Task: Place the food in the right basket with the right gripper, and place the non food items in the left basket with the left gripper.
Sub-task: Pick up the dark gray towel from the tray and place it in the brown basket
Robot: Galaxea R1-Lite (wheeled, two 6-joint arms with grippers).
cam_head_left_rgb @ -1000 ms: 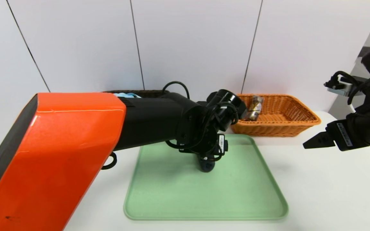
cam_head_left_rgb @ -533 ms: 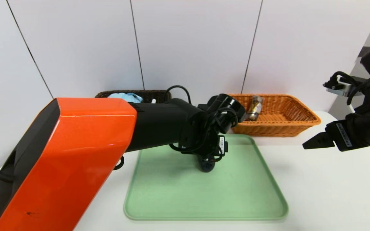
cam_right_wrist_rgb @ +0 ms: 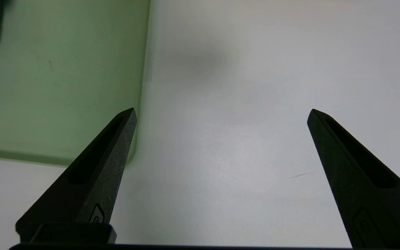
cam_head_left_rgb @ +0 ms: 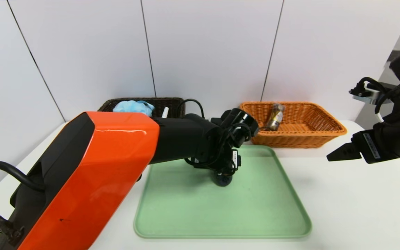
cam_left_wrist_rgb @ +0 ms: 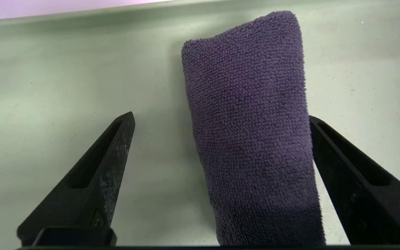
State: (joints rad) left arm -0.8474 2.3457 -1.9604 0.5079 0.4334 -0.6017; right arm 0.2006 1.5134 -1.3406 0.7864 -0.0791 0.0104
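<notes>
A rolled dark purple towel [cam_left_wrist_rgb: 248, 132] lies on the green tray [cam_head_left_rgb: 255, 215]; the head view shows only its end [cam_head_left_rgb: 223, 180] under my left wrist. My left gripper [cam_left_wrist_rgb: 221, 114] is open and straddles the roll: one finger touches its side, the other finger [cam_left_wrist_rgb: 116, 149] stands apart. The left basket [cam_head_left_rgb: 172, 101] is dark brown and holds a light blue cloth [cam_head_left_rgb: 132, 105] and a white item [cam_head_left_rgb: 165, 111]. The right basket [cam_head_left_rgb: 325, 119] is orange and holds a shiny food packet [cam_head_left_rgb: 275, 116]. My right gripper [cam_head_left_rgb: 335, 154] hovers open and empty over the table, right of the tray.
Both baskets stand along the back wall behind the tray. My orange and black left arm [cam_head_left_rgb: 116, 163] stretches across the left half of the scene, hiding part of the tray and table. White table [cam_right_wrist_rgb: 238, 156] lies under the right gripper, beside the tray's edge [cam_right_wrist_rgb: 141, 104].
My left arm has swung, its orange link moving right and lower in view, uncovering the left basket. The wrist sits slightly lower over the towel. The right arm has not moved.
</notes>
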